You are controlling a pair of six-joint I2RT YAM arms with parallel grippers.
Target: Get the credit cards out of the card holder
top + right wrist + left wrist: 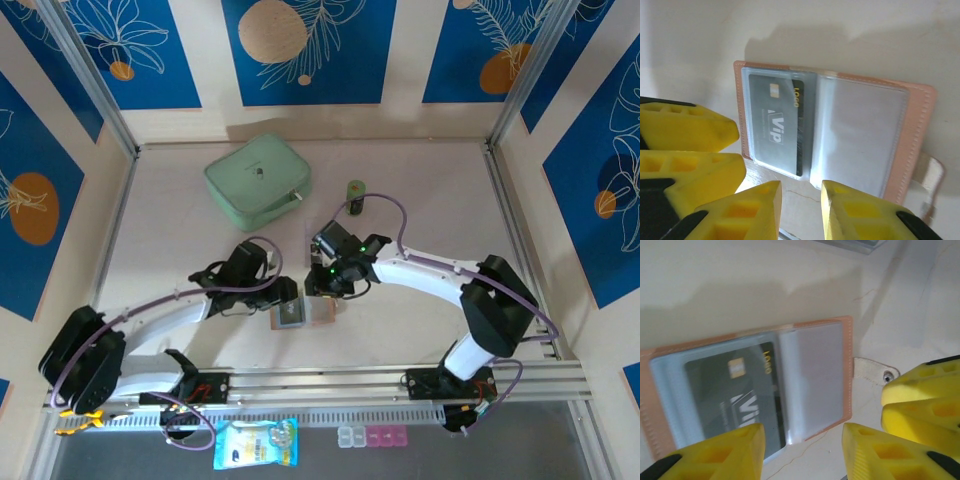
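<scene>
Right wrist: dark card [775,127] in holder [912,135] — "ViP", "LOGO".

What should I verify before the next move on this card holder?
1. Card holder lies open, pockets up: ok.
2. Dark card reachable, one edge apparently out of its sleeve near the fold: ok.
3. Left gripper open and empty: ok.
4. Right gripper open and empty: ok.
5. Second pocket empty: cannot tell, its cover is cloudy.
6. Holder pinned against sliding: cannot tell.
</scene>
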